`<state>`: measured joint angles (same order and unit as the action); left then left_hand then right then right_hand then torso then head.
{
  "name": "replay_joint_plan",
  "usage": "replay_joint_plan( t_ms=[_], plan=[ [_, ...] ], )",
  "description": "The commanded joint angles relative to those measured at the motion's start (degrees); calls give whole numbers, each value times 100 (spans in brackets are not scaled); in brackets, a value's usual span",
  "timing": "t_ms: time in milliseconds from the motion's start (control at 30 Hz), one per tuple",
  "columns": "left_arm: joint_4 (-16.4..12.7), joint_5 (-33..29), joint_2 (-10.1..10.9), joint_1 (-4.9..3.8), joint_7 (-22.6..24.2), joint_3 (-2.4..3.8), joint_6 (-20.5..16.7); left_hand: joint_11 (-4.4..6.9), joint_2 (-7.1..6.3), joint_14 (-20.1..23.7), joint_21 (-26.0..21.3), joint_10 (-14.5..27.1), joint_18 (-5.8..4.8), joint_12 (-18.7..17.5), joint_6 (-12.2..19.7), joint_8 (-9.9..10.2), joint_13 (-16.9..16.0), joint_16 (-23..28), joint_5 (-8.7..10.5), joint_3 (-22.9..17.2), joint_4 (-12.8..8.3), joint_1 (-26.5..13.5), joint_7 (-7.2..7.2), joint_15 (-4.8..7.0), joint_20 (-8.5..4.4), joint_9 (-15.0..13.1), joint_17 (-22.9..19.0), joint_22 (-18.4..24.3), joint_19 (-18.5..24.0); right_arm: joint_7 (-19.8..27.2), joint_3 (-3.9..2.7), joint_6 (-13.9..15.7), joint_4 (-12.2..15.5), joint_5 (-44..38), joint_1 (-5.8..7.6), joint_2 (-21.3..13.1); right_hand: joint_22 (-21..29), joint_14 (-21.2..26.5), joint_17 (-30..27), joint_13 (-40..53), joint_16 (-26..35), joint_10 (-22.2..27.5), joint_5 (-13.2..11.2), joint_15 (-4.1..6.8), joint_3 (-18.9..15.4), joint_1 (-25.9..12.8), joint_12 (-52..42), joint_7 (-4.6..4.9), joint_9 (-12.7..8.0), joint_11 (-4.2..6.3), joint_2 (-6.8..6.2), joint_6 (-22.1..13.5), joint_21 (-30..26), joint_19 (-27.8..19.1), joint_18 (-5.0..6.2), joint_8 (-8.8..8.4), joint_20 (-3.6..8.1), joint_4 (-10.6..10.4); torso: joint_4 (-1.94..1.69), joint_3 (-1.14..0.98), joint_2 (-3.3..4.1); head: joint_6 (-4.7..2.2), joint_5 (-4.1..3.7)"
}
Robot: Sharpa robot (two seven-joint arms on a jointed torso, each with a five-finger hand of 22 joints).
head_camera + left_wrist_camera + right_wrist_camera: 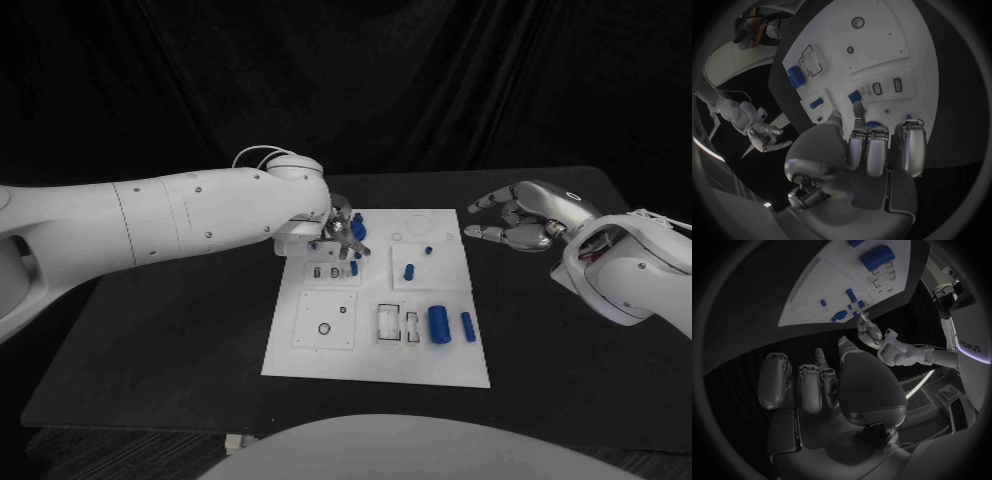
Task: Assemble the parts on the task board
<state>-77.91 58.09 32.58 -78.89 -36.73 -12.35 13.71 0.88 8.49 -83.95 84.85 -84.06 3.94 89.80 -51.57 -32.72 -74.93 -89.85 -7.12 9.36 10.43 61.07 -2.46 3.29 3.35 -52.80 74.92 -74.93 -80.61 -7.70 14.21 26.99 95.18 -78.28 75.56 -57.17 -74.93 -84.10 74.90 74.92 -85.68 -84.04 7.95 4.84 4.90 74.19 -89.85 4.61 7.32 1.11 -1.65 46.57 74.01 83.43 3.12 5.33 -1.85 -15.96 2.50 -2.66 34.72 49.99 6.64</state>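
Left hand (340,232), silver and jointed, down over the upper left of the white task board (378,358), fingertips by a blue part (358,226); whether pinching it, hard to tell. Two stubby blue cylinders (438,324) lying at about 4 o'clock on the flat rectangular plate, a small blue peg (408,271) near centre. Matte black table (159,330) all round. Right hand (522,216) off the board at 2 o'clock, fingers loosely spread, holding nothing.
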Motion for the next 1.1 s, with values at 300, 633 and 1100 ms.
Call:
replay_joint_plan(
  t_ms=[300,633,1100],
  plan=[
    [28,0,11,75,119,7,-76,-26,19,-605,-121,-594,-74,20,250,319,-1507,-15,88,-98,4,-101,-75,-14,-14,-124,1508,-357,107,29,-4,8,-25,-10,-50,8,-1061,-477,1001,1508,-9,-596,10,-46,-2,57,-15,-1,-7,-25,14,36,22,15,24,21,-20,47,-12,-13,-18,1,-59],
    [144,0,-35,193,209,6,-181,-44,46,-605,-127,-594,-74,20,191,456,-1507,-15,60,-153,-17,-88,-87,-34,6,-96,1508,-366,105,37,-4,-12,-40,-10,-79,29,-1061,-477,1001,1508,-9,-596,10,-46,-2,57,-15,-1,-7,-25,14,36,22,15,24,21,-20,47,-9,-19,-27,1,-49],
    [230,0,-70,293,226,6,-136,-41,61,-605,-133,-594,-72,20,72,535,-1507,-15,17,-206,-45,-71,-76,-37,16,-89,1508,-372,105,41,-4,-60,-62,-10,-89,16,-1063,-478,1004,1508,-12,-596,15,-48,-5,58,-15,2,-10,-27,19,44,28,19,23,20,-20,45,11,-30,-35,1,-12]
  ],
)
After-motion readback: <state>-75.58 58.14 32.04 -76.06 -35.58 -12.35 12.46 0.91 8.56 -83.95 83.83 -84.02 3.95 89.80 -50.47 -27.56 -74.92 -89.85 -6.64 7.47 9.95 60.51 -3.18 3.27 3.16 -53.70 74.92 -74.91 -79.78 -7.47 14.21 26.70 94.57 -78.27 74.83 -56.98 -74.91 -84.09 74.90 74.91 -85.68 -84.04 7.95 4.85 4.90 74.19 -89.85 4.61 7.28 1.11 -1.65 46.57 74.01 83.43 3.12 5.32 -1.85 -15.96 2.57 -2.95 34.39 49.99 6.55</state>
